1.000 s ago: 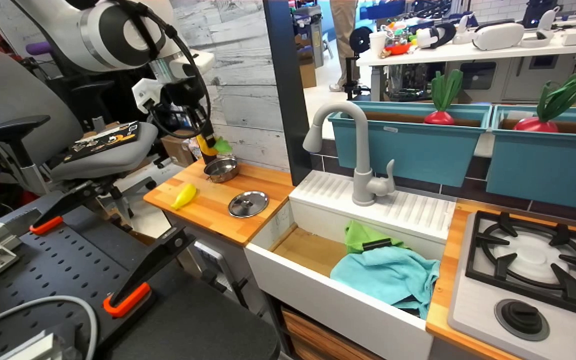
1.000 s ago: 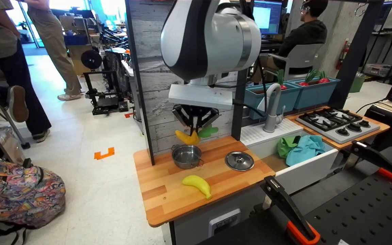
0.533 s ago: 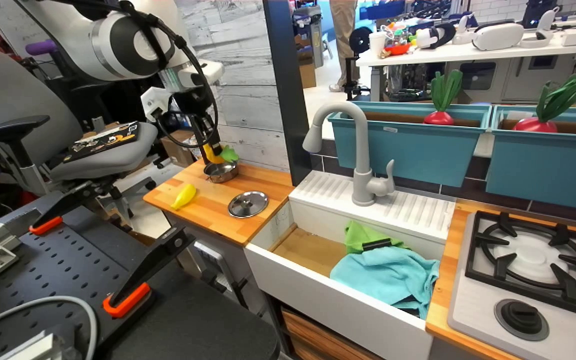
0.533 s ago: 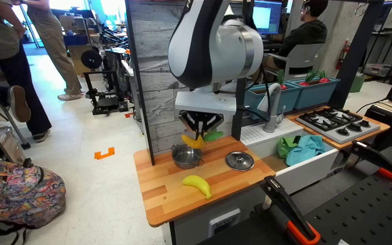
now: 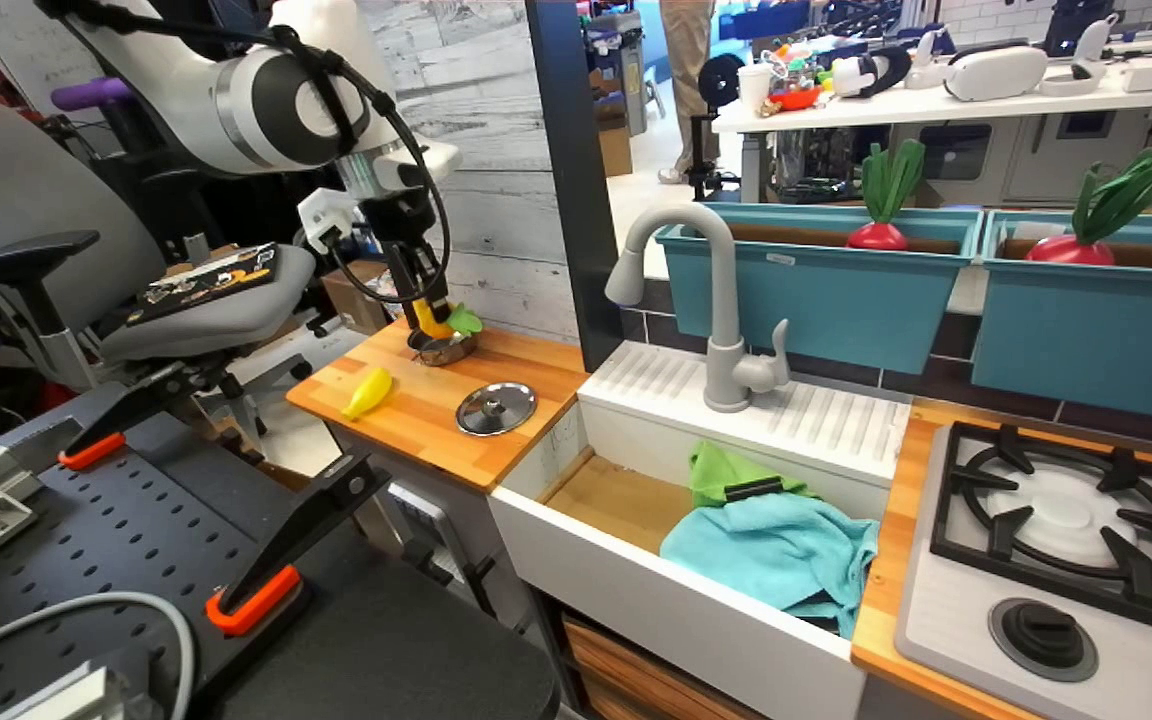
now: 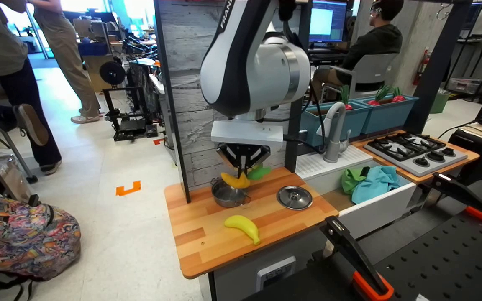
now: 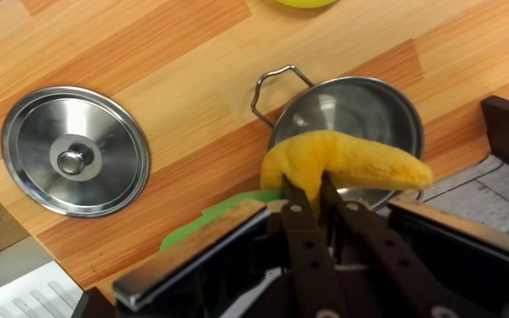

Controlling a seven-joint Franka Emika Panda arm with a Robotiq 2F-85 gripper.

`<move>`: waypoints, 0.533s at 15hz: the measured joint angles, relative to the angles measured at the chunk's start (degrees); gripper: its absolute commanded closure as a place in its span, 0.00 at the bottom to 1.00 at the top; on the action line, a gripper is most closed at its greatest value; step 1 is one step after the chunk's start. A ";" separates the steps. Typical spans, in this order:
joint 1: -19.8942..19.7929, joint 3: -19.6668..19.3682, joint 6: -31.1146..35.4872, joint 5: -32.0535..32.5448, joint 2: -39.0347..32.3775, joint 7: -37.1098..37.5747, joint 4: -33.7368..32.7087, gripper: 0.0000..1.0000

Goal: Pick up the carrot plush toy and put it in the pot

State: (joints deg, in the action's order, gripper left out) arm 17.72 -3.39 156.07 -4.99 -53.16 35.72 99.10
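The carrot plush toy (image 6: 234, 181) has an orange-yellow body and a green leafy top. My gripper (image 7: 305, 177) is shut on its body, and the fingers pinch it near the leafy end. The silver pot (image 6: 228, 197) stands on the wooden counter with its shiny inside open. In both exterior views the toy is at the pot's rim height or just above it, over the far side of the pot. In the wrist view the yellow body (image 7: 360, 159) covers part of the pot (image 7: 365, 106), and the green leaves stick out past its rim. Contact with the pot cannot be told.
A silver lid (image 6: 294, 197) lies on the wooden counter (image 6: 191, 255) beside the pot. A yellow banana (image 6: 244, 228) lies in front of the pot. A grey plank wall (image 5: 496, 220) stands close behind. The white sink (image 5: 676, 620) with cloths adjoins the counter.
My gripper has come down with the carrot plush toy, from clearly above the pot to about its rim. It also shifted a little sideways. The pot, lid and banana have not moved.
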 measured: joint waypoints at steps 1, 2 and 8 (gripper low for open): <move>0.02 0.00 -0.50 0.00 -0.47 0.00 -0.76 0.97; 0.07 0.00 -1.17 0.00 -0.92 0.00 -1.58 0.97; 0.69 0.00 -3.11 0.00 -2.95 0.08 -4.89 0.35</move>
State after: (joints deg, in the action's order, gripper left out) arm 18.42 -3.39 152.96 -4.99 -56.11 35.80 94.20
